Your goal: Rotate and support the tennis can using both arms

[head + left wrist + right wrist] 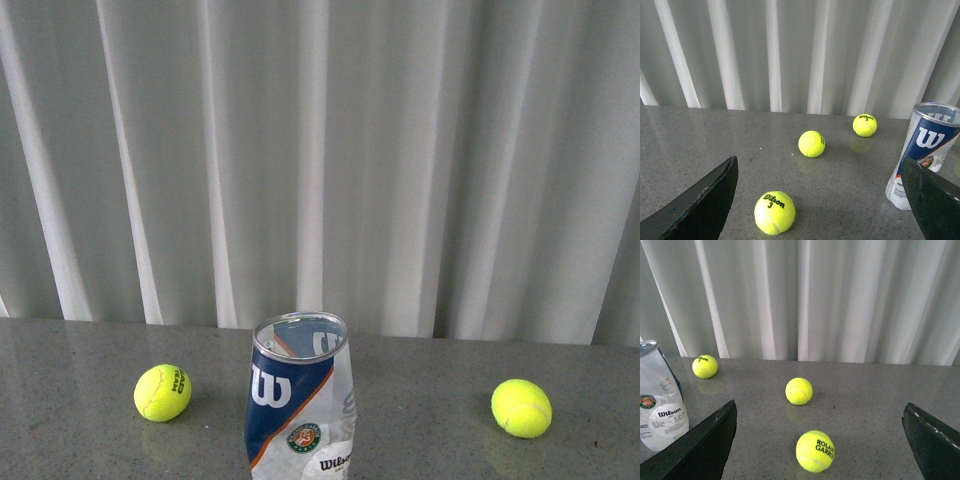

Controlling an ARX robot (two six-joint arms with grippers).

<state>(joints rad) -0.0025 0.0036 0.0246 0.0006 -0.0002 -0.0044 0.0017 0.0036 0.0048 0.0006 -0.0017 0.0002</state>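
On table: tennis can [298, 400] upright | left pincer [820, 200] wide, empty | right pincer [820, 440] wide, empty

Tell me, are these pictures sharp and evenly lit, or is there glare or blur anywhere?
Front view: soft, even light, the tennis can sharp but cut off by the picture's bottom edge, faint ball reflections on the glossy table. Left wrist view: balls crisp, the dark left gripper fingers slightly soft at the edges. Right wrist view: similar, with pale sheen on the can's clear plastic.
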